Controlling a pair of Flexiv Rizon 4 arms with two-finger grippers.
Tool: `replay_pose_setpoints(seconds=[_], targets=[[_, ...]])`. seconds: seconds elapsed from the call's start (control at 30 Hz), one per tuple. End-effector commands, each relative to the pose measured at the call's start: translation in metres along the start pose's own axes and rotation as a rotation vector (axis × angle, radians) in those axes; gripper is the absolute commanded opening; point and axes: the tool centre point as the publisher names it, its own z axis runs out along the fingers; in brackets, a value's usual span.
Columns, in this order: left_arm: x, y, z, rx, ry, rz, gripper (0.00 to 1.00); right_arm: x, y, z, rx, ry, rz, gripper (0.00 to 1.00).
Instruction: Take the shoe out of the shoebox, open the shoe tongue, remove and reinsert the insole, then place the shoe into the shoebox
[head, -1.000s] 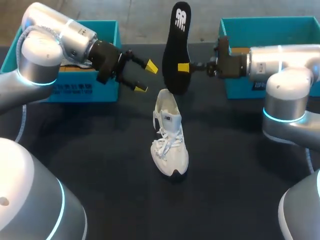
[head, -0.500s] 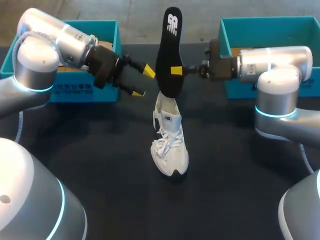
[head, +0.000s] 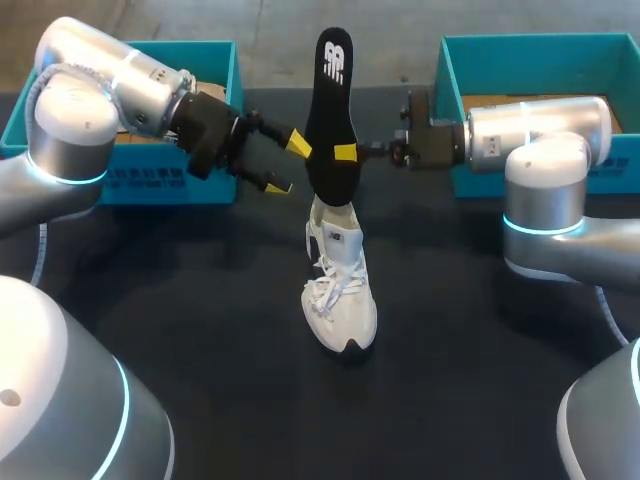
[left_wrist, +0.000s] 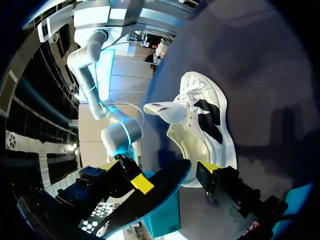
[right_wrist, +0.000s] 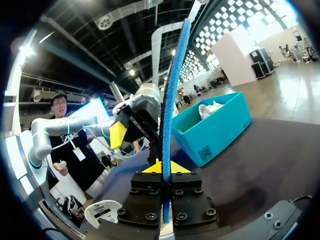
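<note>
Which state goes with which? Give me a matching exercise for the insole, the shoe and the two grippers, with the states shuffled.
Things:
1. insole
2. shoe
3. left gripper
4. right gripper

States:
A. open, near the insole
B. resting on the table
C. shut on the insole
D. held upright above the shoe

Pairs: 1-D, 2-B, 3-A, 4-C.
</note>
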Motion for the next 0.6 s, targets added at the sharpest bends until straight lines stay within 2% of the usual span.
replay_pose_setpoints(seconds=[0.03,0.27,0.6], targets=[[0.0027,-0.0008,-0.0013,0.000,-0.007,-0.004,1.00,0.0010,-0.0041,0.0013,-0.003,-0.006,-0.001,0.00],[0.0005,-0.0039,-0.0064,-0.011,-0.004,0.003,1.00,0.0044,-0.0050,0.0026,0.003,-0.012,-0.027,0.00],[-0.0003,-0.0076,-0.0002,0.007,-0.006,0.006,1.00,0.0022,-0.0136,0.0099,0.009,-0.010,-0.043,0.00]])
